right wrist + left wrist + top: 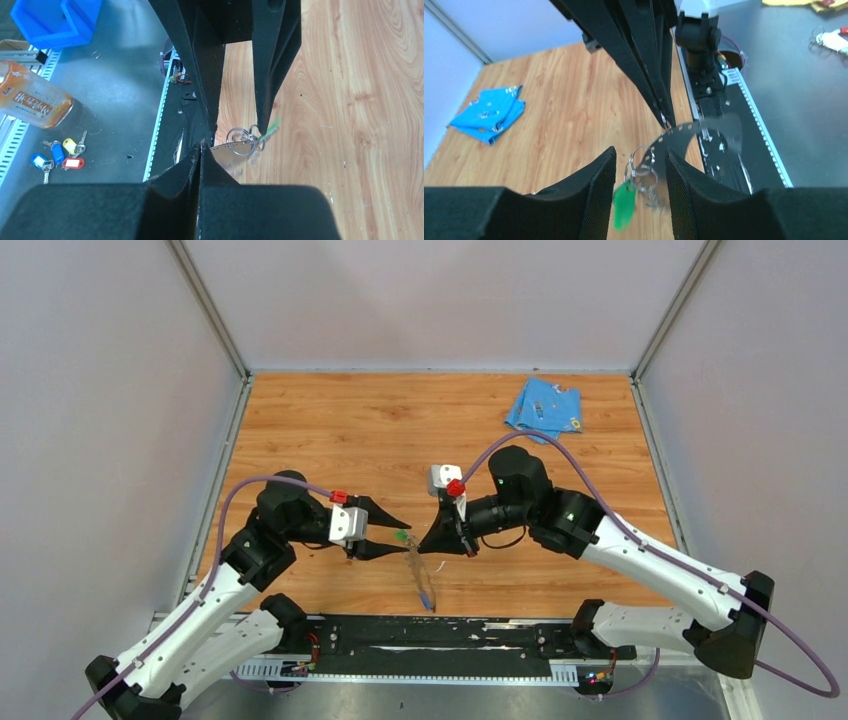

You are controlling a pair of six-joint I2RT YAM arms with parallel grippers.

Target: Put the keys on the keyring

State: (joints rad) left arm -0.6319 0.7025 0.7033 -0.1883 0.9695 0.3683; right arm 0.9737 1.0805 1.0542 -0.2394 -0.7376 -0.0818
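right hand [201,149] pinching keyring [694,131] edge; left hand [640,152] half-wide, green key [623,206] between.

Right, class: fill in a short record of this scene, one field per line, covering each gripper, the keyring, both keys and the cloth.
left gripper: open, jaws either side of the green-headed metal key
right gripper: shut on the thin grey metal keyring band
green key's link: small wire rings at the band
blue-headed metal key: at the band's near end
light-blue cloth: far right of the wooden table
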